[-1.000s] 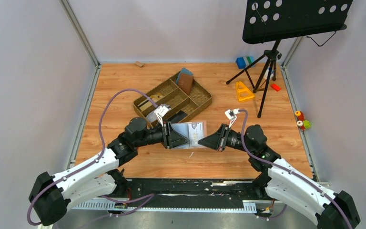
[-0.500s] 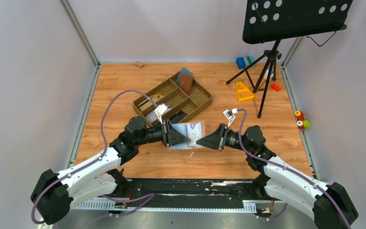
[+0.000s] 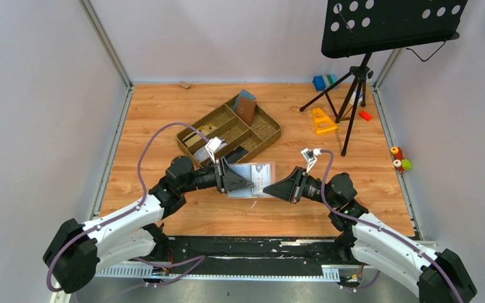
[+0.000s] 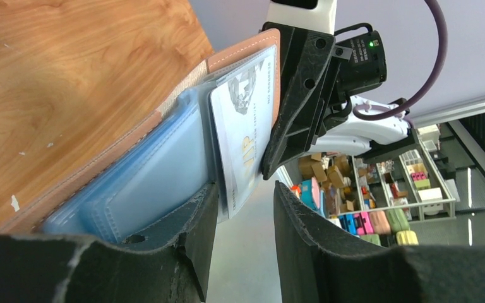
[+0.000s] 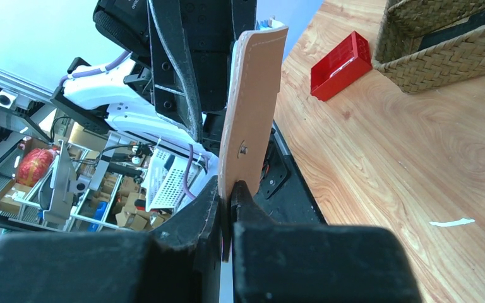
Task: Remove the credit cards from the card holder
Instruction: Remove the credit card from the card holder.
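The card holder hangs open above the table between both grippers. It is tan outside and blue-grey inside. My right gripper is shut on its tan flap, gripping the holder's right edge. A pale credit card sticks partway out of an inner pocket. My left gripper stands open at the holder's left side. The card's lower corner sits just inside the gap, beside the left finger. The right finger is clear of the card.
A woven tray lies behind the holder, with a brown and a blue wallet propped at its far end. A red block lies near the tray. A music stand's tripod, an orange triangle and small toys stand at the right.
The holder and both grippers have shifted slightly to the right. The right arm has drawn back a little, and the holder stays in the right gripper.
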You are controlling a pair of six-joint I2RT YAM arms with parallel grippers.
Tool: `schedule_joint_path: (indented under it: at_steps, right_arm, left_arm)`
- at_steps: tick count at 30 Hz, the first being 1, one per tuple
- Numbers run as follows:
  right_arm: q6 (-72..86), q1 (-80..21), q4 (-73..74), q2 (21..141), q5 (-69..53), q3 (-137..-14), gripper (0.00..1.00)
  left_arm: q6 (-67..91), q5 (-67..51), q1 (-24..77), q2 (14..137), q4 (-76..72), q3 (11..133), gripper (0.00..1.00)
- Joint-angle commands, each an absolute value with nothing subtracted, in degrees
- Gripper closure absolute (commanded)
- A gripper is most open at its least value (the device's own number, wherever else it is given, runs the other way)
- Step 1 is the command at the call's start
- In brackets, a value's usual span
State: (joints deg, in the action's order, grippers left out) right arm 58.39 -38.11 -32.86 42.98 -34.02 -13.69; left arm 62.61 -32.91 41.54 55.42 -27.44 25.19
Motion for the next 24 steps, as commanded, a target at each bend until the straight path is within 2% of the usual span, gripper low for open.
schedule_joint_path:
  at_steps: [1, 9, 14, 17, 24]
  right_arm:
    - [59.6, -38.9, -46.5, 41.6, -36.1, -14.2, 1.00]
    - [62.4, -38.8, -55.1, 46.4, -38.1, -13.7, 1.00]
    - [64.5, -38.9, -60.1, 49.9, -38.5, -13.0, 1.00]
    - [65.8, -38.9, -62.9, 52.1, -38.6, -12.4, 1.00]
    - [65.3, -38.9, -59.8, 53.5, -38.0, -11.9, 1.00]
  left_arm:
    - [62.3, -31.3, 41.0, 56.9, -25.9, 24.3, 0.54]
    - [65.7, -33.8, 41.0, 59.1, -31.3, 23.5, 0.54]
    - [70.4, -35.0, 41.0, 60.1, -41.3, 21.5, 0.57]
    - [73.0, -34.6, 41.0, 59.7, -46.6, 20.5, 0.64]
    - [76.7, -35.9, 41.0, 61.3, -56.2, 19.9, 0.88]
